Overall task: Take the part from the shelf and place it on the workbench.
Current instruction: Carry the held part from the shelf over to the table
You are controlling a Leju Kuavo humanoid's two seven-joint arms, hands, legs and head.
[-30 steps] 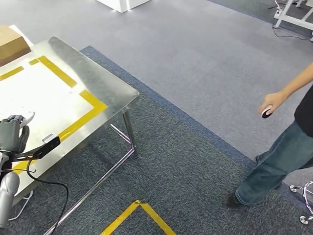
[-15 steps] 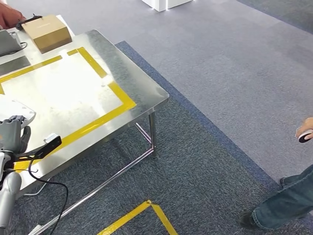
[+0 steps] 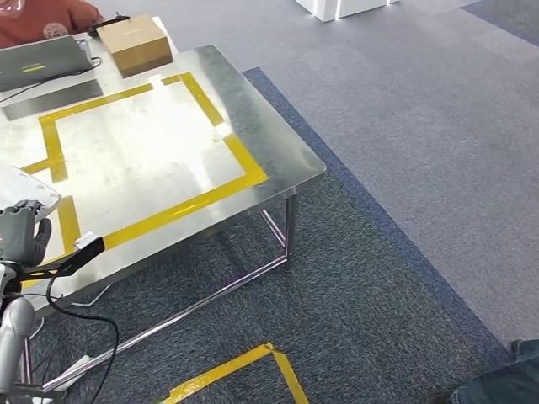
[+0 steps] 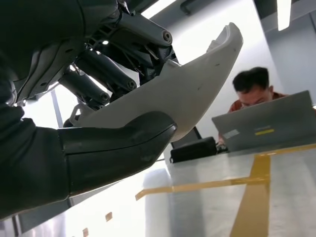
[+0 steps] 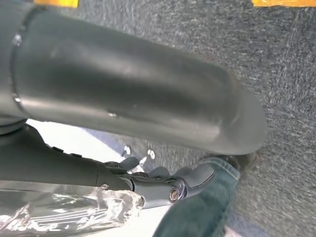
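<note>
While the left hand (image 3: pixel 22 234) at the lower left of the head view holds the white part (image 3: pixel 25 189), fingers wrapped over it and thumb under, the steel workbench (image 3: pixel 280 151) has slid rightward in frame and shows more surface: the camera has turned toward it. Placing has not begun. A laptop (image 3: pixel 40 59) and more of the cardboard box (image 3: pixel 135 44) have appeared at upper left. The right hand (image 5: pixel 168 180) is empty.

A grey, dark-fingered left robot hand (image 3: pixel 22 234) on a silver arm (image 3: pixel 13 337) trailing a black cable (image 3: pixel 82 314).
</note>
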